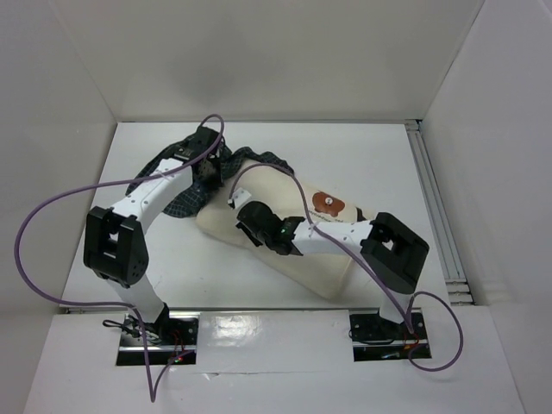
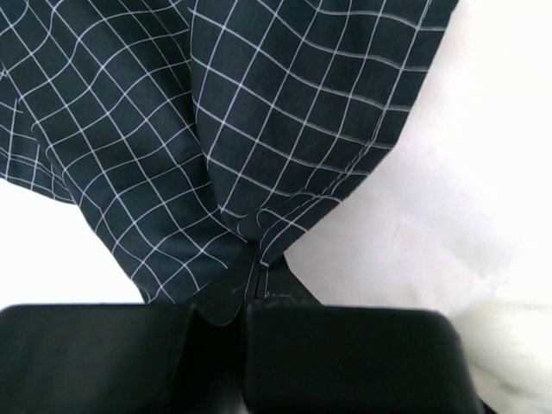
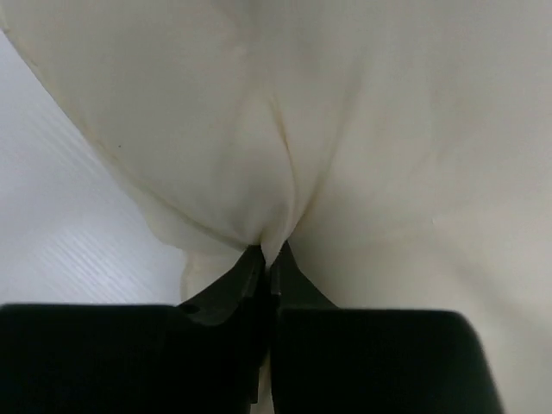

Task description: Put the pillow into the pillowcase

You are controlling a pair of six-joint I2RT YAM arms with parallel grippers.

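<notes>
With the left pincer (image 2: 250,263) clamped on the pillowcase (image 2: 276,121) fanning out ahead of it and the right pincer (image 3: 269,259) pinching the pillow (image 3: 371,129) just beyond its tips, it seems best to hold the case mouth taut and feed the pillow in slowly.

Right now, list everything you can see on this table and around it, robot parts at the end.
pillow: one, cream-white with a brown bear print, lying slantwise mid-table.
pillowcase: one, navy with white grid check, bunched at the pillow's far left end.
table: one, white, under everything.
cables: two, purple, one looping from each arm.
arms: two, white and black, bases at the near edge.
left end effector: one, black, shut on the pillowcase.
right end effector: one, black, shut on the pillow.
</notes>
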